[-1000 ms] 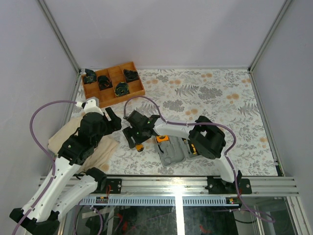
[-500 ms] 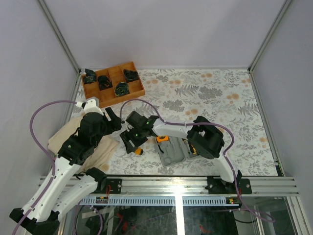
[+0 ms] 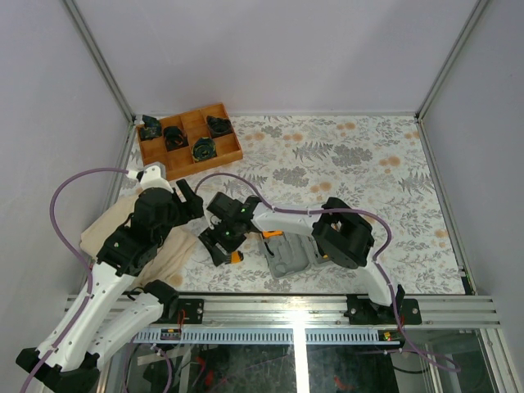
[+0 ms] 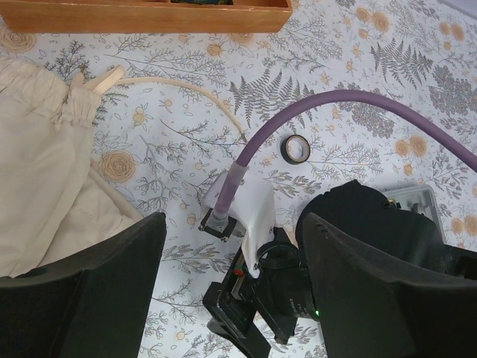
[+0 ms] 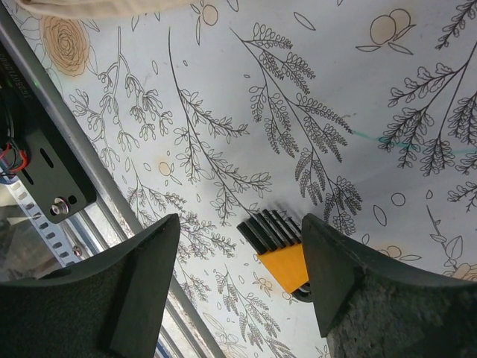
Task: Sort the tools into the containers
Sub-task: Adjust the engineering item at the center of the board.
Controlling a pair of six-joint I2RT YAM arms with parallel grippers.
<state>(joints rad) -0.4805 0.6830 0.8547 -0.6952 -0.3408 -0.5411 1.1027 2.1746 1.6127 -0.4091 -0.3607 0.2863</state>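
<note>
The right gripper (image 5: 240, 227) is holding its jaws apart with nothing between the pads. It is hovering over an orange-and-black hex key set (image 5: 279, 250), which is lying on the floral table cover (image 5: 335, 89) just left of the grey case (image 3: 286, 260).

The left gripper (image 4: 232, 224) is also standing with jaws apart and is gripping nothing. It is hanging just left of the right gripper. A small black ring (image 4: 296, 149) is lying on the cover, far of the right gripper.

The grey case is sitting near centre, partly under the right arm. An orange tool (image 3: 273, 235) is showing at its far edge, and its other contents cannot be made out.

At the far left, the wooden tray (image 3: 196, 166) is holding black parts (image 3: 203, 149) in its compartments. A beige cloth bag (image 3: 160, 246) is lying at the near left.
</note>
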